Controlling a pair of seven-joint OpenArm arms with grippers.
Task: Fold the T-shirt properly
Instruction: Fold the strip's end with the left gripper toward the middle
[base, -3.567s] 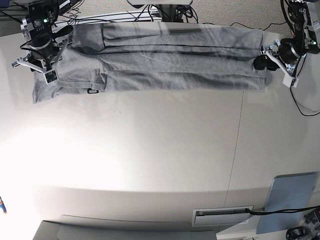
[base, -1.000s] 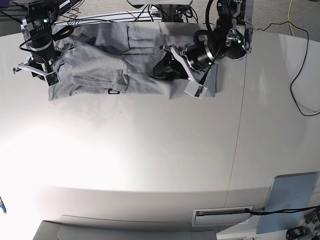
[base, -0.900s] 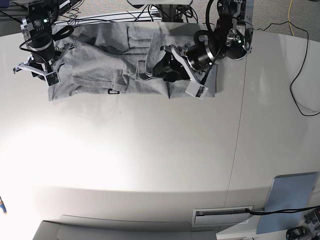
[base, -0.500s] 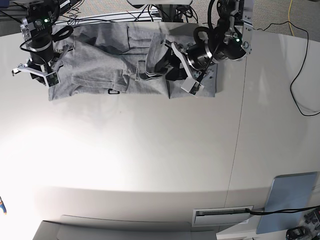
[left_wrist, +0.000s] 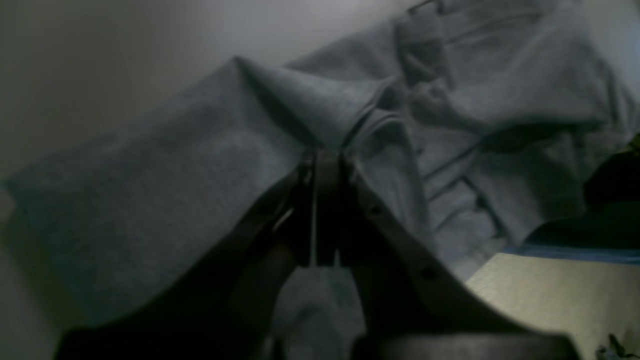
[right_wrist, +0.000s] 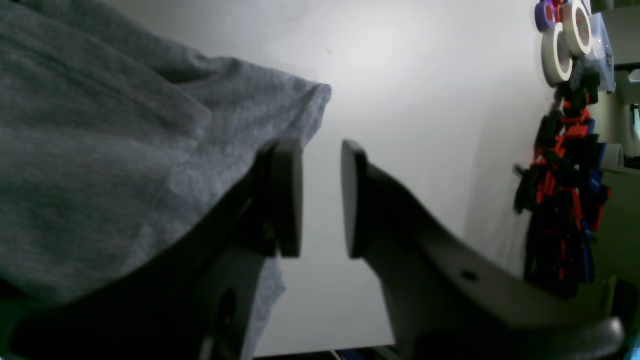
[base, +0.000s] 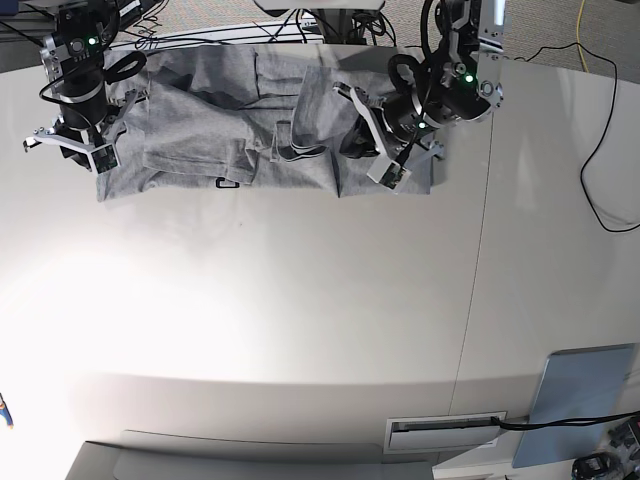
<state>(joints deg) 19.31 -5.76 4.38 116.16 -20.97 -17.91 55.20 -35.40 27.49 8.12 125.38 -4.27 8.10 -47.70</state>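
Note:
The grey T-shirt (base: 210, 125) lies bunched along the table's far edge, its right part doubled back over the middle. My left gripper (base: 352, 138) is shut but empty above the T-shirt, and in the left wrist view (left_wrist: 325, 157) the fabric (left_wrist: 165, 195) lies below its closed tips. My right gripper (base: 68, 145) sits at the shirt's left end. In the right wrist view my right gripper (right_wrist: 322, 195) stands open with only table between the jaws, beside a hemmed corner of the shirt (right_wrist: 295, 107). No lettering shows.
A grey-blue pad (base: 585, 400) lies at the front right corner, with a slotted panel (base: 445, 430) beside it. A black cable (base: 600, 160) crosses the right side. Tape rolls (right_wrist: 565, 45) and red-black clutter (right_wrist: 565, 165) sit past the table edge.
My left gripper has carried the shirt's right end leftward over the middle, then eased back slightly to the right in the last half second. My right arm has stayed almost in place.

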